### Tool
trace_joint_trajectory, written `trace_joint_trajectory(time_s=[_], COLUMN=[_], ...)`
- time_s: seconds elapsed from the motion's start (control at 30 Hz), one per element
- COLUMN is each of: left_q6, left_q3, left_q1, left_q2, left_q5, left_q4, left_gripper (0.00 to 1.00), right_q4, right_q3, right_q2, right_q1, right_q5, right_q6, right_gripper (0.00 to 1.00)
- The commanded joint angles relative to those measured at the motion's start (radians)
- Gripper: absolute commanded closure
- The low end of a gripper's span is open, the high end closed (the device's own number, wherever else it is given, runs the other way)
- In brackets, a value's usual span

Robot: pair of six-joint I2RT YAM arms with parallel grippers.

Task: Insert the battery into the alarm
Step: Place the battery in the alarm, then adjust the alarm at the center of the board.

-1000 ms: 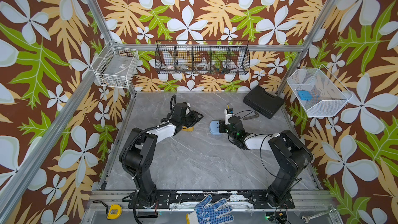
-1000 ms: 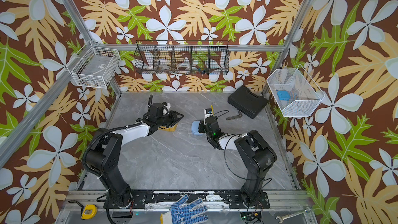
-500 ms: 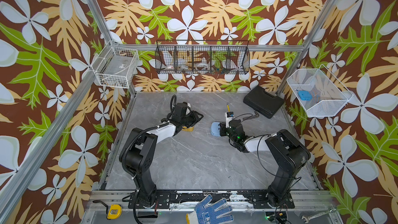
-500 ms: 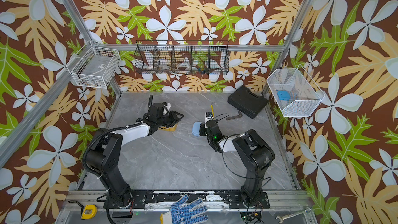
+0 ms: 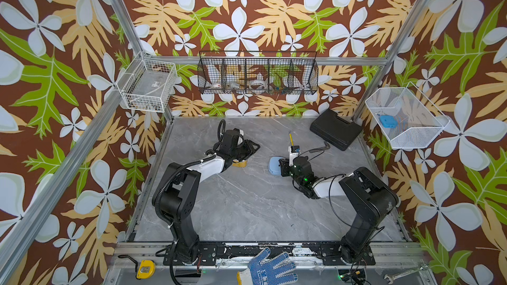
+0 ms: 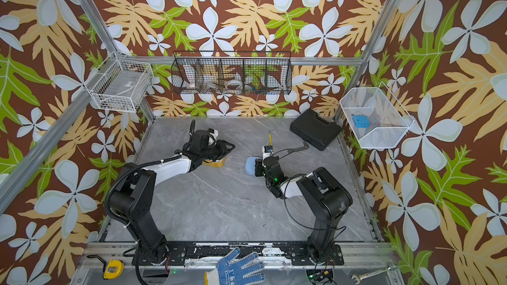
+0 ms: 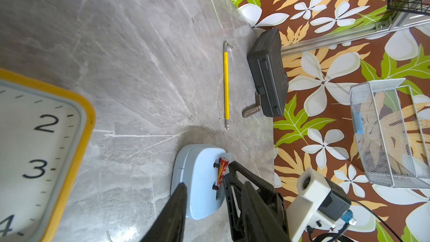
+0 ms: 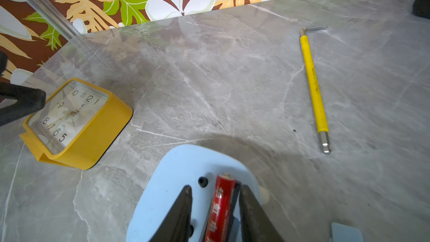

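Observation:
The light blue alarm (image 5: 273, 166) (image 6: 249, 166) lies back-up on the grey table. A red battery (image 8: 221, 203) (image 7: 222, 169) rests lengthwise in the slot on its back (image 8: 181, 182). My right gripper (image 8: 216, 188) (image 5: 284, 167) is open, one finger on each side of the battery, with a clear gap on one side. My left gripper (image 5: 251, 149) (image 7: 215, 183) is open and holds nothing. It hovers by a yellow clock (image 5: 239, 163) (image 8: 76, 124), to the left of the alarm.
A yellow-handled hex key (image 5: 290, 139) (image 8: 313, 84) lies behind the alarm. A grey metal tool (image 5: 321, 148) and a black case (image 5: 335, 128) are at the back right. A small light blue piece (image 8: 346, 232) lies beside the alarm. Wire baskets hang on the walls.
My right gripper's jaws have spread apart off the battery, which stays in the slot. The right wrist has shifted slightly. The left arm has not moved.

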Motion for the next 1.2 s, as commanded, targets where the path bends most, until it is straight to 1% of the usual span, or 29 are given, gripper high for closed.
trace_joint_trajectory(time_s=[0.0,0.13,0.3,0.4,0.6,0.7,0.87,1.0,1.17], left_q6=[0.015,0.025,0.029,0.033,0.036,0.033,0.024,0.021,0.017], left_q3=[0.013,0.020,0.024,0.026,0.040,0.053,0.070,0.079,0.088], left_q1=[-0.005,-0.011,-0.013,-0.012,-0.015,-0.017,-0.024,-0.030,-0.032], left_q2=[-0.001,-0.002,0.000,0.002,0.022,0.042,0.070,0.084,0.098], left_q5=[-0.008,-0.013,-0.011,-0.008,0.016,0.033,0.059,0.068,0.076], left_q4=[-0.004,-0.013,-0.013,-0.013,-0.013,-0.012,-0.014,-0.016,-0.016], left_gripper=[0.59,0.59,0.59,0.59,0.58,0.57,0.55,0.54,0.53], right_q4=[-0.017,-0.064,-0.136,-0.193,-0.344,-0.419,-0.432,-0.412,-0.402], right_q3=[-0.003,0.011,0.025,0.030,0.047,0.060,0.031,0.025,0.047], right_q2=[-0.021,-0.053,-0.102,-0.143,-0.191,-0.192,-0.196,-0.174,-0.120], right_q1=[0.001,0.000,-0.002,-0.005,-0.021,-0.028,-0.035,-0.045,-0.044], right_q5=[0.010,0.015,0.022,-0.001,-0.126,-0.205,-0.246,-0.294,-0.367], right_q6=[0.017,0.019,0.016,0.007,-0.031,-0.055,-0.062,-0.047,-0.060], right_gripper=[0.57,0.47,0.40,0.35,0.33,0.33,0.31,0.30,0.29])
